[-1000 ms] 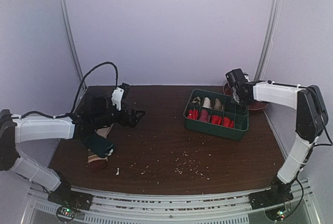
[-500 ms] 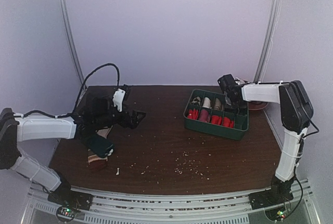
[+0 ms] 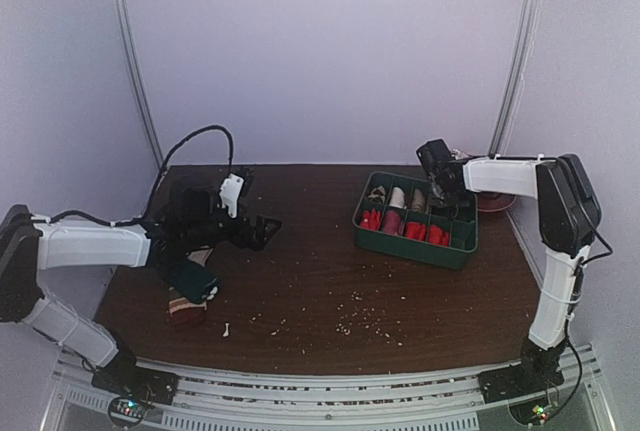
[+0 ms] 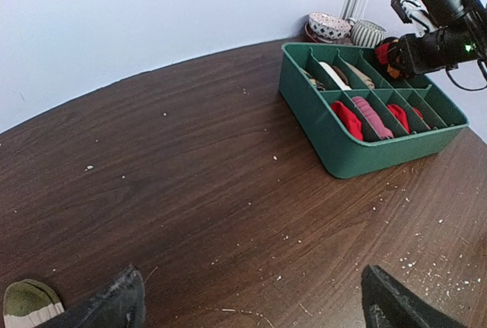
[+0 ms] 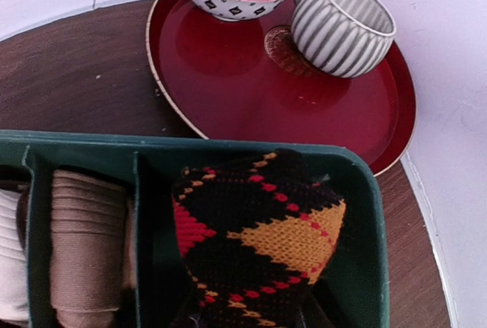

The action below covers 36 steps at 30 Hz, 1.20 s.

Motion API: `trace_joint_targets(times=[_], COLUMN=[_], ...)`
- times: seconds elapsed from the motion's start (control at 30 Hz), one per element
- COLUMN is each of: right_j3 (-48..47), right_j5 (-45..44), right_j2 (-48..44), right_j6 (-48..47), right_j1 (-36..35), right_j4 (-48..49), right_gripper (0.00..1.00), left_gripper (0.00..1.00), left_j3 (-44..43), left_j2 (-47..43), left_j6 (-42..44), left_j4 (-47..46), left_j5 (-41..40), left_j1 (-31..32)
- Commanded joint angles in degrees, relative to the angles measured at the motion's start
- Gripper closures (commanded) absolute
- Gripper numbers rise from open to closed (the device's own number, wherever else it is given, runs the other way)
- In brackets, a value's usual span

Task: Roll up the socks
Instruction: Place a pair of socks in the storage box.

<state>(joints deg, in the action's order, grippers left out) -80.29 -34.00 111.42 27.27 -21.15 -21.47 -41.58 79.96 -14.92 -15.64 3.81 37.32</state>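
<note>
One rolled argyle sock (image 5: 259,244) sits pinched in the half-closed right gripper (image 3: 443,188) at a corner compartment of the green tray (image 5: 84,145), presumably for stowing — the left gripper (image 4: 251,309) gapes wide, empty.

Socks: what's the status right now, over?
Left jaws open, empty, above table. Right jaws shut on argyle sock, at bin's far corner slot. Another sock lies by left arm. Nothing blocking.

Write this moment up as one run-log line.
left gripper: open above table | right gripper: shut on argyle sock | placement: at green tray corner compartment
</note>
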Motion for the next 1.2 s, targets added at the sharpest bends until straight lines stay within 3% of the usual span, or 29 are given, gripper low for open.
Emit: trace_joint_targets(times=[0.0, 0.5, 0.8, 1.17], right_j3=[-3.63, -3.16, -0.06, 1.0], right_j5=[4.12, 5.61, 2.55, -0.26], right_j2=[1.29, 4.34, -5.74, -10.28], right_j6=[0.68, 2.02, 3.03, 3.07], right_j1=[-1.5, -1.79, -1.67, -0.89], right_j4=[-4.44, -9.68, -5.25, -10.72], right_gripper=[1.0, 1.0, 1.0, 1.0], left_gripper=[0.02, 0.02, 0.02, 0.02], left_j3=[-1.39, -1.39, -1.55, -1.84], left_j2=[0.63, 0.94, 1.49, 2.28], left_j6=[0.81, 1.03, 1.03, 1.03], left_j4=[-1.5, -1.5, -1.5, -1.24], left_j5=[0.93, 1.16, 1.58, 1.66], left_j1=[-0.34, -0.34, -0.37, -0.39])
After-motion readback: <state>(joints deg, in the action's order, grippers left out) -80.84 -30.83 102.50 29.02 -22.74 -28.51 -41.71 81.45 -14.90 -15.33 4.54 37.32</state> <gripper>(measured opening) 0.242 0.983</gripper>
